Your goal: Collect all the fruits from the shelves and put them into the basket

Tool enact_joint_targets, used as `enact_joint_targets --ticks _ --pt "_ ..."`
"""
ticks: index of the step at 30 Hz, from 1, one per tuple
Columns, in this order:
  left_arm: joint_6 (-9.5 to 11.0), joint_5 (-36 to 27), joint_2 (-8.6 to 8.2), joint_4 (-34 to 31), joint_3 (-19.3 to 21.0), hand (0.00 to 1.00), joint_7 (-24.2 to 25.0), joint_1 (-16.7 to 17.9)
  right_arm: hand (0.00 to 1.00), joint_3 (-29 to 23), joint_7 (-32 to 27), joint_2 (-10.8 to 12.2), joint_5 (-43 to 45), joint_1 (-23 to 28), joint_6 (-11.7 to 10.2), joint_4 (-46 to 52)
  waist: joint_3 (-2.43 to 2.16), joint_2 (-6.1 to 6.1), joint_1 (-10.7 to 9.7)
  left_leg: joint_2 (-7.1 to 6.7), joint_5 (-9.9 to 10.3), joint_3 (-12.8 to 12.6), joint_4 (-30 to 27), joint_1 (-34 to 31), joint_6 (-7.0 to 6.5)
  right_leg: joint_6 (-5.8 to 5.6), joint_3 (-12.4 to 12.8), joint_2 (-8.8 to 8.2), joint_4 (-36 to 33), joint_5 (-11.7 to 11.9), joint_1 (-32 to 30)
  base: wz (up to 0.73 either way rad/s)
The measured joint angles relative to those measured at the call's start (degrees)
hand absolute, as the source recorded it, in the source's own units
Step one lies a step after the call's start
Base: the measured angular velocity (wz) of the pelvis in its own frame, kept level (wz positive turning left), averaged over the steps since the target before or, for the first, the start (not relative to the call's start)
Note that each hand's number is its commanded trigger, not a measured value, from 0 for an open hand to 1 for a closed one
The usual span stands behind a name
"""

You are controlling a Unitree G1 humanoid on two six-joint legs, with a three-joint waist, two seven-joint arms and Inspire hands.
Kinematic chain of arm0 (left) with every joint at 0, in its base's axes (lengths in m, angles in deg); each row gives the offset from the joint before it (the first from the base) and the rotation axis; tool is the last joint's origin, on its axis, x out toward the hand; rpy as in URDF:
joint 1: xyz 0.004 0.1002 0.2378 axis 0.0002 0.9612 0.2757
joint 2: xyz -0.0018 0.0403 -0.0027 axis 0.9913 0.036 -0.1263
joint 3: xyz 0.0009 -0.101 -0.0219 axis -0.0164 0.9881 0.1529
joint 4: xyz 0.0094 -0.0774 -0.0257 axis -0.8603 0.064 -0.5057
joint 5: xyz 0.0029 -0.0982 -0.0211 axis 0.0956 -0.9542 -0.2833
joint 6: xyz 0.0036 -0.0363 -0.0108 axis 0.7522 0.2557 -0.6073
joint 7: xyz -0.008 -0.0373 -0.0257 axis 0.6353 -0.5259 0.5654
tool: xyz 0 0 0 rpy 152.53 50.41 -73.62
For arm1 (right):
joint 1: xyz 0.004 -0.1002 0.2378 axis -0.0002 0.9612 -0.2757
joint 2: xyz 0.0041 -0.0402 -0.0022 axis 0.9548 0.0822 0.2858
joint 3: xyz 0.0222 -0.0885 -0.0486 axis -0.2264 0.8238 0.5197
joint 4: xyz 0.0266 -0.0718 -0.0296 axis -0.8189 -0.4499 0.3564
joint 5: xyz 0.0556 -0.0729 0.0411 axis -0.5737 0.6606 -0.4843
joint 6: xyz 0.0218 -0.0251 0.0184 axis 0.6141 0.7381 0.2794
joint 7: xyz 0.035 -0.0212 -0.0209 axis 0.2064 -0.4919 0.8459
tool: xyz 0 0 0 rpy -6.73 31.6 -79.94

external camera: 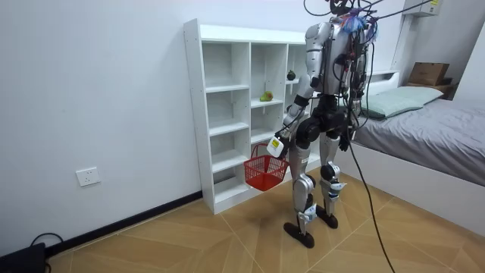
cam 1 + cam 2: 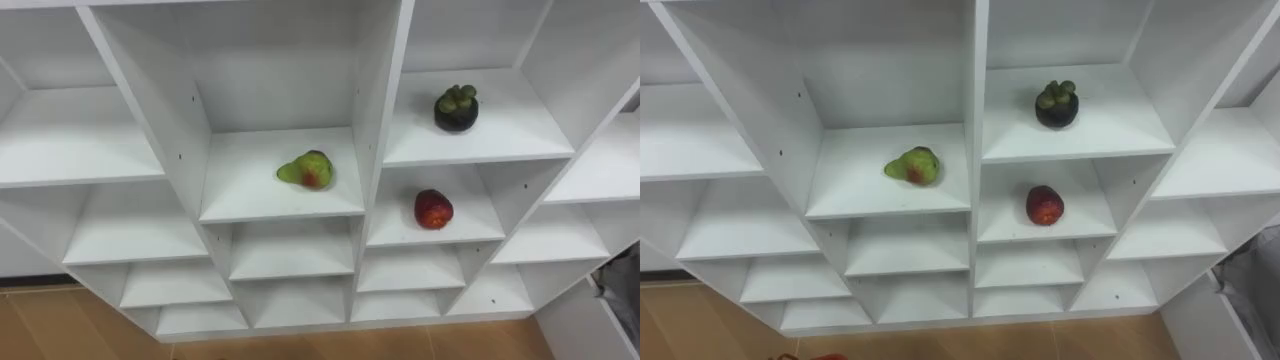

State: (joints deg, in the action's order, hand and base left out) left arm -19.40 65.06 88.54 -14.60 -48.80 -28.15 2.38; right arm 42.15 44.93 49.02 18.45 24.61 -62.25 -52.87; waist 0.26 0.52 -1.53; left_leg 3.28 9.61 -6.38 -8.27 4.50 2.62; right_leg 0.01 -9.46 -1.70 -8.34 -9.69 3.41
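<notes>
Left hand (image 1: 275, 146) hangs at hip, gripping red basket (image 1: 265, 173).

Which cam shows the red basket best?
Room view: the whole red basket shows, hanging from the left hand before the closet. The right eye view catches a red sliver, likely its rim, at the bottom edge; the left eye view looks at the shelves.
</notes>
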Motion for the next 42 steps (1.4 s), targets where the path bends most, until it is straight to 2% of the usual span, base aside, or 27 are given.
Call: enact_joint_targets --ticks 10,18,22,27,30,33,35,42 --pt "-0.04 0.71 0.39 -0.03 0.23 1.0 1.29 0.54 0.0 -0.45 -0.19 -0.27 2.23 -0.03 -0.06 0.37 0.05 -0.14 0.25 0.02 0.0 -1.12 0.0 0.2 0.0 -0.05 0.81 -0.02 -0.42 0.05 -0.24 -0.03" --pt "-0.02 0.59 0.39 -0.18 0.05 1.0 0.99 0.36 0.0 -0.01 -2.7 -0.27 2.51 -0.57 -0.11 0.53 0.07 -0.24 0.24 0.03 0.0 -1.39 0.01 0.09 0.0 -0.06 0.72 -0.05 -0.4 0.04 -0.34 0.0" --pt "0.04 0.43 0.57 -1.31 0.05 1.0 0.52 0.3 0.0 0.0 -3.31 -0.44 2.56 0.08 -0.34 2.63 0.27 -0.68 0.12 0.04 0.01 -1.41 0.02 0.08 0.0 -0.07 0.75 -0.04 -0.39 0.03 -0.41 0.0" --pt "0.74 0.4 0.82 -1.31 -0.2 1.0 -0.29 -0.45 0.0 0.71 -5.23 -0.74 4.73 1.27 -0.56 6.49 0.15 -0.88 0.27 0.04 0.02 -1.45 0.07 -0.09 -0.01 -0.07 0.79 -0.01 -0.5 0.03 -0.78 -0.01" --pt "1.04 0.32 0.94 -1.29 -1.17 1.0 -0.28 -0.75 0.0 1.76 -7.34 -1.19 9.72 2.69 -0.62 13.33 0.06 -0.98 0.29 0.04 0.01 -1.66 0.05 -0.75 -0.01 -0.03 1.43 -0.03 -1.57 0.07 -2.14 -0.1" --pt "1.2 0.59 0.84 -1.34 -1.17 1.0 -0.29 -0.74 0.0 1.77 -9.6 -1.09 16.35 5.63 -0.94 23.99 0.0 -0.82 0.1 0.04 0.01 -2.42 -0.13 -0.71 -0.01 -0.04 1.63 -0.08 -1.51 0.12 -2.36 -0.09" --pt "1.92 0.59 0.94 -2.56 -1.17 1.0 -0.47 -0.28 0.0 1.85 -10.72 -0.95 21.84 8.25 -1.97 33.12 -0.02 -0.64 0.04 0.05 0.01 -2.73 -0.13 -0.66 -0.01 -0.04 1.75 -0.06 -1.46 0.12 -2.4 0.0" --pt "3.45 0.5 0.95 -3.33 -2.42 1.0 -0.16 -0.06 0.0 3.26 -13.11 -0.7 27.75 10.68 -4.12 51.37 -0.1 -0.13 0.26 0.07 0.01 -3.66 0.0 -0.12 -0.01 -0.15 2.67 0.04 -1.5 0.24 -2.36 -0.07"
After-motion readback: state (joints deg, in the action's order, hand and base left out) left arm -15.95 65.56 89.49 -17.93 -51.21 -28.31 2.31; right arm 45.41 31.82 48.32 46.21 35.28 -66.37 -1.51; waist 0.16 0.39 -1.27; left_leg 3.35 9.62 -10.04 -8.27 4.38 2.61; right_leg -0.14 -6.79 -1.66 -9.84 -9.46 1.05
